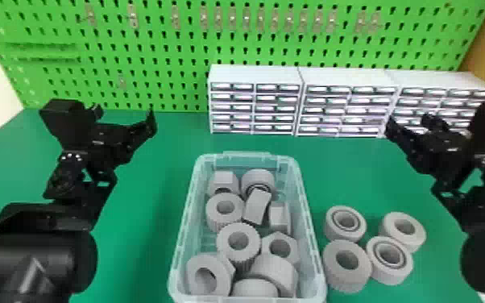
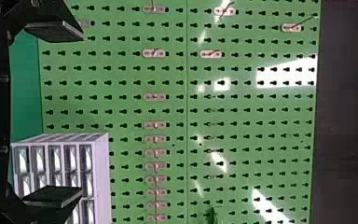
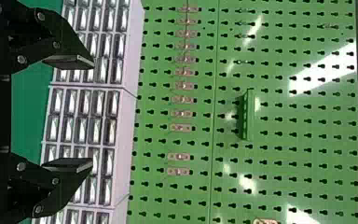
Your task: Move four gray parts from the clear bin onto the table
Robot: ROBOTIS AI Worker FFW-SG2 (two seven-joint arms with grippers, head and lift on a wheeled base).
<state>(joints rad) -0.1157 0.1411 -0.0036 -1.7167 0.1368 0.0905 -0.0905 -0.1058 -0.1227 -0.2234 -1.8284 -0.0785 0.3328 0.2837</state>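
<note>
The left hand (image 1: 125, 113) hangs above the green worktop (image 1: 374, 169), to the left of the clear bin (image 1: 245, 154); its two flat black fingers stand wide apart, with nothing between them. In the left wrist view their pads (image 2: 58, 32) look smooth and slab-like, mounted on angular black links. The right hand (image 1: 409, 121) hangs on the far right, its fingers likewise spread and holding nothing, with bolt heads dotting its dark linkages in the right wrist view.

Between the arms sits the bin, a translucent plastic box with rounded corners and a molded rim. Inside is a jumbled heap of matte gray pieces: toothed rings (image 1: 225, 221) with fine ribs round the outside, a six-sided nut (image 1: 290, 258) with a round bore, a flat-sided block (image 1: 259, 203) leaning on edge, and smooth, curved pieces low in the pile.

Just right of the bin, four gray parts (image 1: 346, 282) lie clustered on the smooth worktop, bores facing up. All are thick rings; two are plain, while the other two (image 1: 338, 235) have a narrow groove circling the bore.

Behind, white cabinets (image 1: 258, 72) with rows of small, glossy-fronted drawers stand against a green pegboard (image 1: 153, 44), pierced by keyhole slots and carrying small hooks (image 1: 133, 18).
</note>
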